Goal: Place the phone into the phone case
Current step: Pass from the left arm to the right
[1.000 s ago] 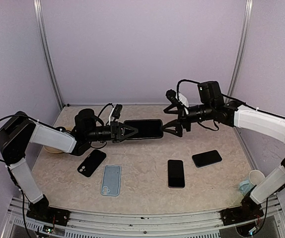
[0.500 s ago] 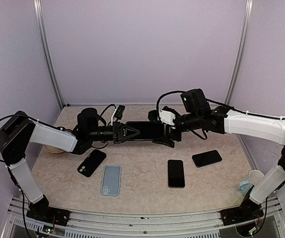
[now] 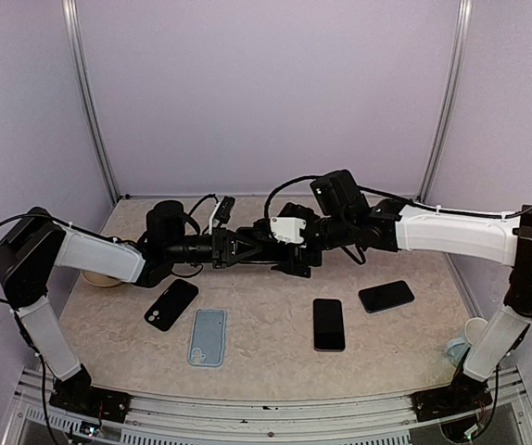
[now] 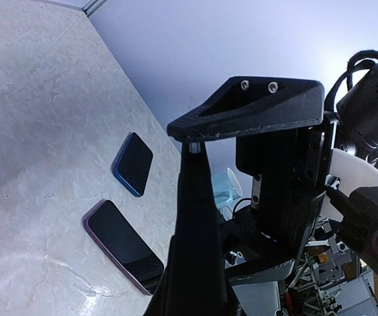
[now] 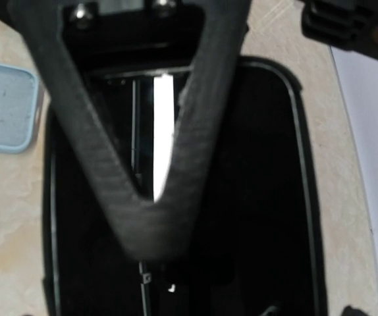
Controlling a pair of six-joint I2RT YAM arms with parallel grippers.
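My left gripper (image 3: 238, 248) is shut on one end of a black phone (image 5: 261, 197) and holds it level above the table, seen edge-on in the left wrist view (image 4: 195, 224). My right gripper (image 3: 282, 248) stands open around the phone's free end, one finger (image 5: 149, 217) over its glossy face and the other below it, with a gap on each side. A light blue phone case (image 3: 208, 336) lies open side up on the table in front of the arms. A black case-like piece (image 3: 171, 304) with a camera hole lies to its left.
Two more phones lie on the table: a purple-edged one (image 3: 328, 324) and a blue-edged one (image 3: 386, 296). A paper cup (image 3: 477, 329) stands at the right edge by the right arm's base. A beige dish (image 3: 99, 277) sits under the left arm.
The right arm has swung left, and its open gripper now straddles the phone's free end. The left gripper and the phone have stayed put.
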